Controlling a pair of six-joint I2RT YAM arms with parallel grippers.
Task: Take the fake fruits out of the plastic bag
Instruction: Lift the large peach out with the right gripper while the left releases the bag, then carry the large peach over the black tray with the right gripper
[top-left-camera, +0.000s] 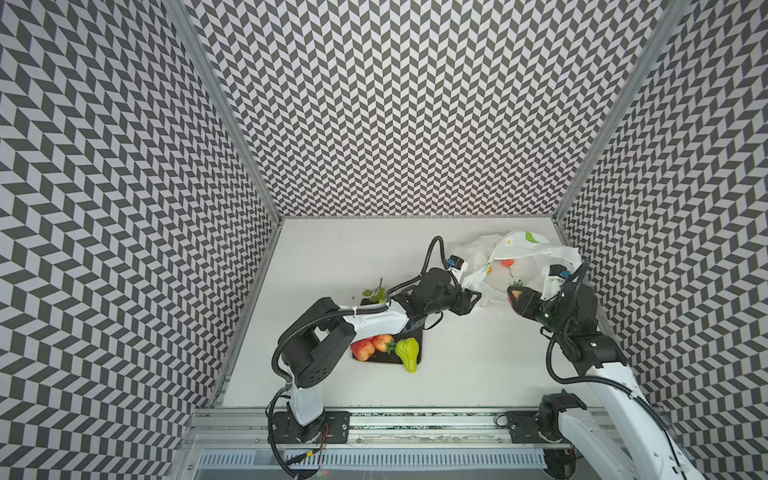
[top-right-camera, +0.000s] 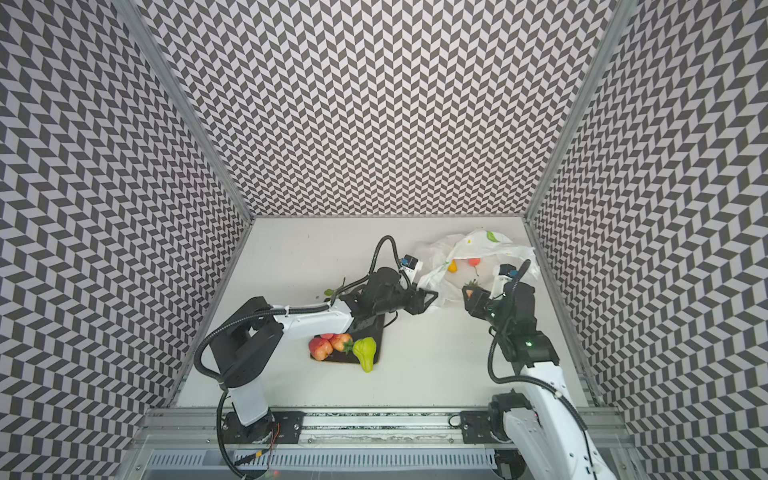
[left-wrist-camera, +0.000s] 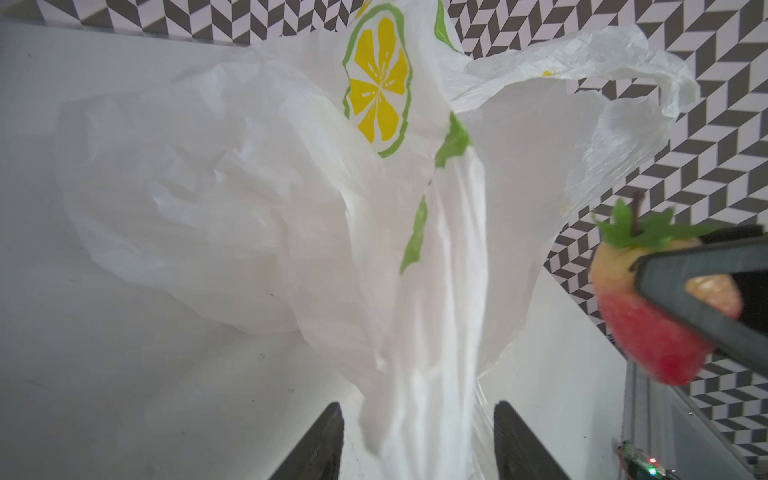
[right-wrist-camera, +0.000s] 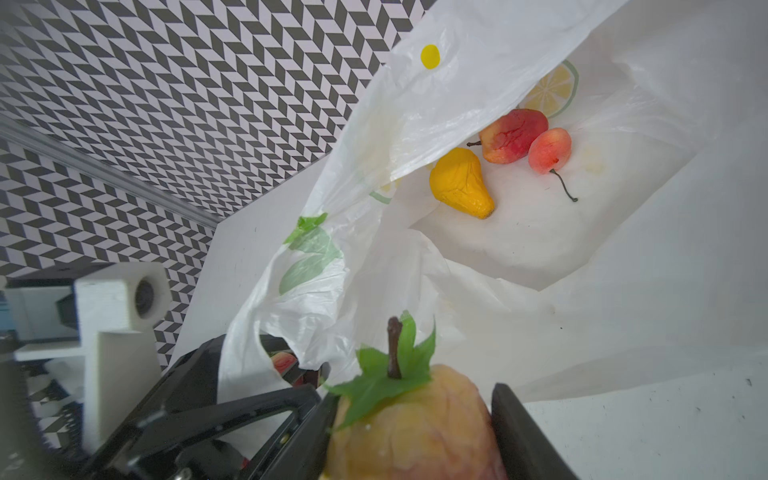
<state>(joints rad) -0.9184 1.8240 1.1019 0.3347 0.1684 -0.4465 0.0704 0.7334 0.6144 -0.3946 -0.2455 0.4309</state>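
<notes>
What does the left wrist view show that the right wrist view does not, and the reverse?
Left wrist only: the strawberry's red lower half. Right wrist only: three fruits inside the plastic bag, a yellow pear, a red-yellow peach and a small red fruit. Both: the plastic bag, the left gripper, and the right gripper shut on the strawberry.

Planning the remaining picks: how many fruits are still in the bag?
3: a yellow pear, a red peach and a small red fruit, together on the bag floor. Folds may hide more.
</notes>
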